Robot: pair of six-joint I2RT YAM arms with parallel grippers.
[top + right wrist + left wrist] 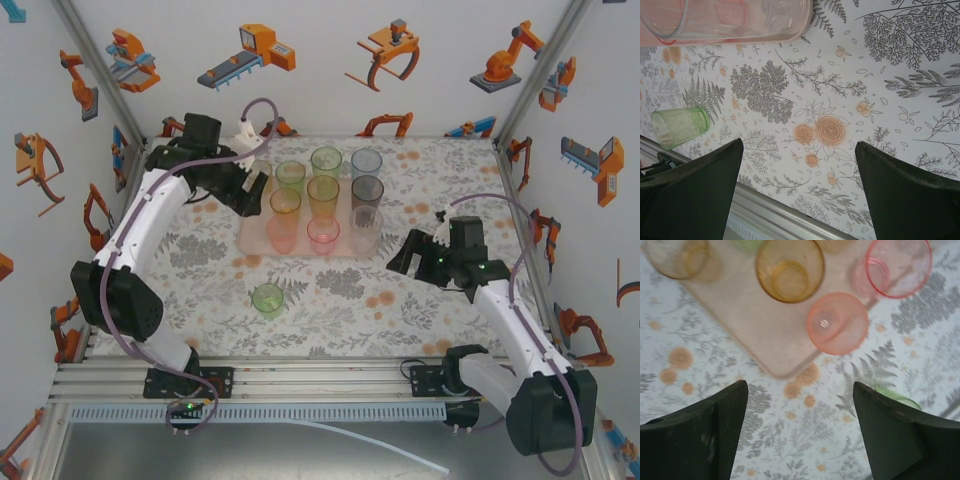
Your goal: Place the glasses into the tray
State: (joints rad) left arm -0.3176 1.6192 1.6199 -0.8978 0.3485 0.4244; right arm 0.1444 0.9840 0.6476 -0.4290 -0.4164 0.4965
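Note:
The pale pink tray [252,228] lies at mid-table with several glasses standing on it in rows, among them a green one [326,160], a smoky one [367,189] and a clear one [365,229]. One green glass [267,299] stands alone on the table in front of the tray. My left gripper [250,200] hangs open at the tray's left side. In the left wrist view the open left gripper [800,385] is over bare table beside the tray's corner [755,330], near a salmon glass [837,322]. My right gripper [403,255] is open and empty, right of the tray.
The right wrist view has the lone green glass [680,127] at left, the clear glass [725,20] at the top and the table's metal front rail [780,215] below the open right gripper [799,143]. Printed walls close in the table on three sides.

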